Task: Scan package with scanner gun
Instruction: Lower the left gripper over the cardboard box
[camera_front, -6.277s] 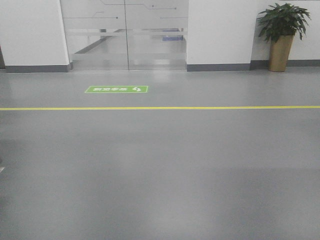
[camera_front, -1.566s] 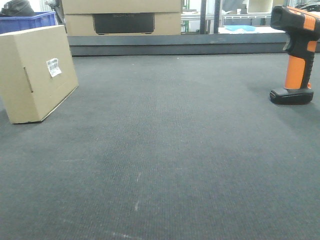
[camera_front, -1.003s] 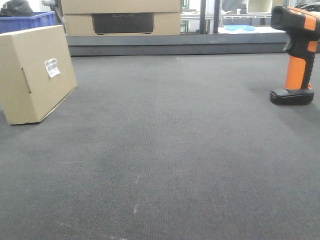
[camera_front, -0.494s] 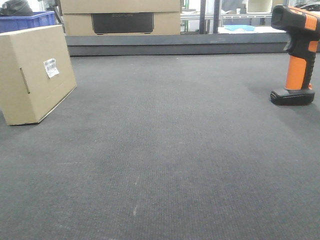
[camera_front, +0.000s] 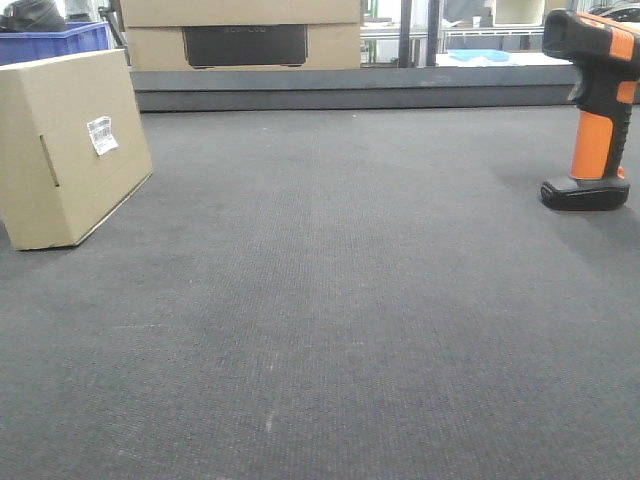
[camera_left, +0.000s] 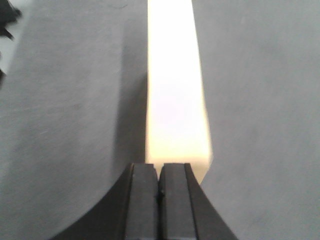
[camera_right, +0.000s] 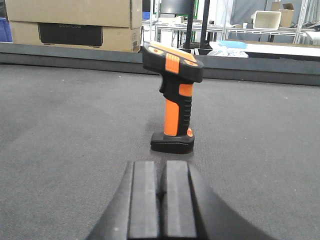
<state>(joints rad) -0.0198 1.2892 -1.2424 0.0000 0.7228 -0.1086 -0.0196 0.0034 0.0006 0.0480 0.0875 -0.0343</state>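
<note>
At the left edge of the bench (camera_front: 330, 300) stands the package (camera_front: 70, 150), the scanner gun (camera_front: 595, 110) upright near the right edge. The left claw (camera_left: 159, 200) and right claw (camera_right: 161, 200) (both empty) are pinched together; advancing unopened, the right one could topple the gun.

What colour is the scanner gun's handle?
The scanner gun handle is orange, clearest in right wrist view.
</note>
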